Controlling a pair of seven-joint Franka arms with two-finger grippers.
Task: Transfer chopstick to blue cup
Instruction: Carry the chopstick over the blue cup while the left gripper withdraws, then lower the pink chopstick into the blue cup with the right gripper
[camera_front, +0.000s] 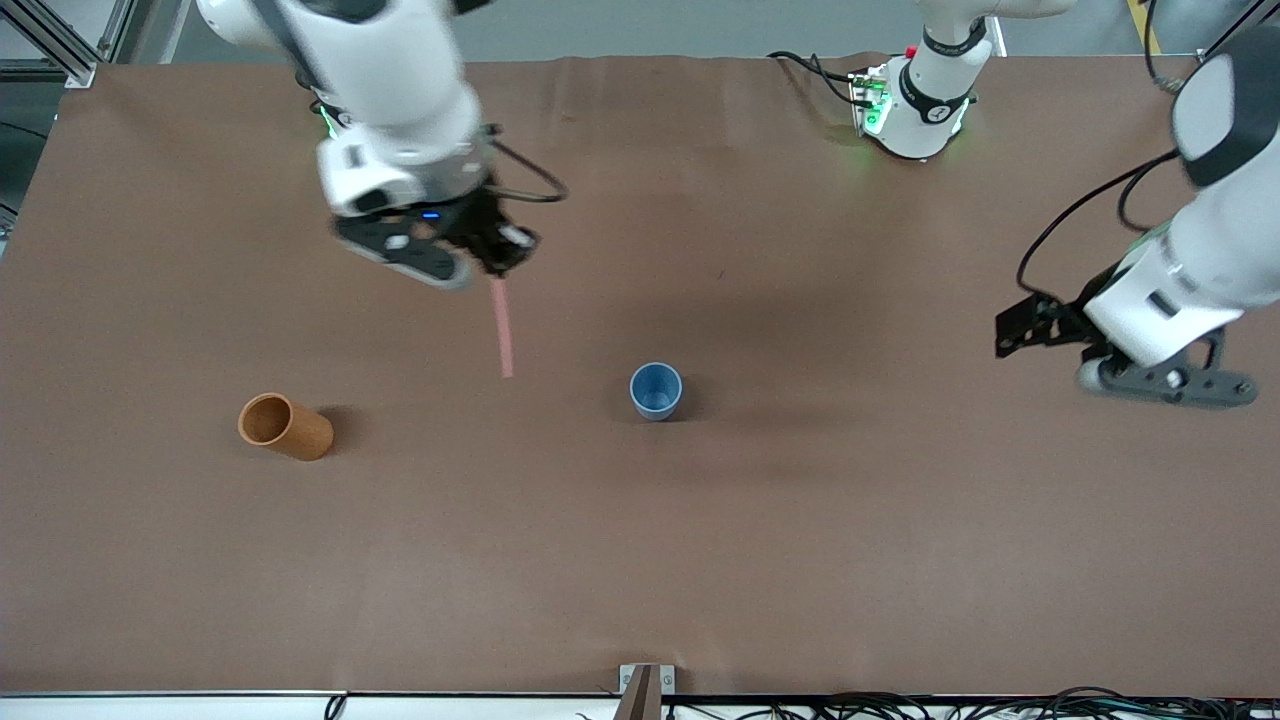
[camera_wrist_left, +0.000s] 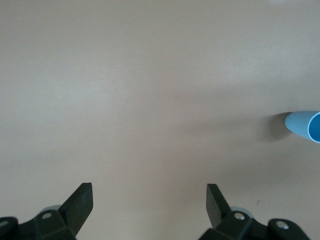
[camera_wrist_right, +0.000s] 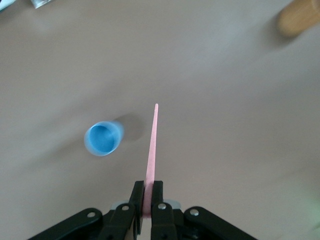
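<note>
i've got the right gripper (camera_front: 487, 262) pinching the chopstick (camera_front: 501, 330) by its top, stick hanging down, tip short of the blue cup (camera_front: 656, 390), which sits toward the left arm's end. the left gripper (camera_front: 1120, 350) waits, spread, holding nothing.

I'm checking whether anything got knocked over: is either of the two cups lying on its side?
Neither. The orange-brown cup, toward the right arm's end of the table, stands upright, mouth up. The blue cup stands upright, mouth up.

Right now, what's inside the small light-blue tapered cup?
Nothing shows inside the small light-blue tapered cup; the right wrist view sees its bare blue bottom. The thin pink chopstick hangs outside it from the shut right hand.
</note>
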